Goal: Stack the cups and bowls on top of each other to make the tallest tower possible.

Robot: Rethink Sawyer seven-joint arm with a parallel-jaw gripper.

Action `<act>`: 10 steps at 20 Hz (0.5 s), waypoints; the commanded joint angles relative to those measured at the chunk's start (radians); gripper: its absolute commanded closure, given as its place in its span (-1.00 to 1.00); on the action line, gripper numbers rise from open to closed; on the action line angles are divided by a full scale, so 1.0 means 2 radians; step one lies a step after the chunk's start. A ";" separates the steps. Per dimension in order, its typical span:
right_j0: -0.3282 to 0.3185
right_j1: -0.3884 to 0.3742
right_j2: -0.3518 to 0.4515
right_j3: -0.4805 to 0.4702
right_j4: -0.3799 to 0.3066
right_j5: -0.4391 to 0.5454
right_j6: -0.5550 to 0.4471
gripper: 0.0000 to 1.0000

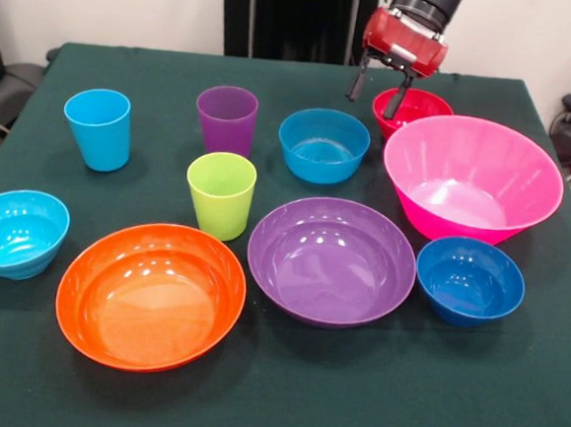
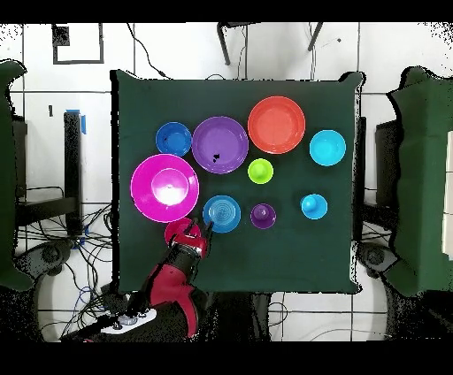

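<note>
My gripper (image 1: 374, 103) (image 2: 198, 233) hangs open at the left rim of the small red bowl (image 1: 420, 104) (image 2: 172, 233), one finger over its inside and one outside. Nothing is held. Beside it sit the blue bowl (image 1: 322, 145) (image 2: 221, 213) and the big pink bowl (image 1: 471, 179) (image 2: 164, 187). The purple cup (image 1: 226, 118) (image 2: 263, 215), light blue cup (image 1: 97, 128) (image 2: 313, 206) and lime green cup (image 1: 220, 195) (image 2: 260, 170) stand upright. No tower is in view: every piece stands by itself.
A wide purple bowl (image 1: 331, 261) (image 2: 219, 144), a wide orange bowl (image 1: 150, 295) (image 2: 276, 125), a dark blue bowl (image 1: 469, 280) (image 2: 173, 139) and a cyan bowl (image 1: 15, 233) (image 2: 327, 147) fill the front half of the green table (image 1: 349, 407). Chairs and cables surround the table.
</note>
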 commanded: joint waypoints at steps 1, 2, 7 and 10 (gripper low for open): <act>-0.036 -0.005 0.064 -0.020 -0.053 0.010 0.071 -1.00; -0.043 -0.007 0.070 -0.020 -0.066 0.009 0.073 -1.00; -0.070 -0.021 0.099 0.000 -0.068 0.049 0.095 -1.00; -0.084 -0.025 0.110 0.005 -0.073 0.062 0.092 -1.00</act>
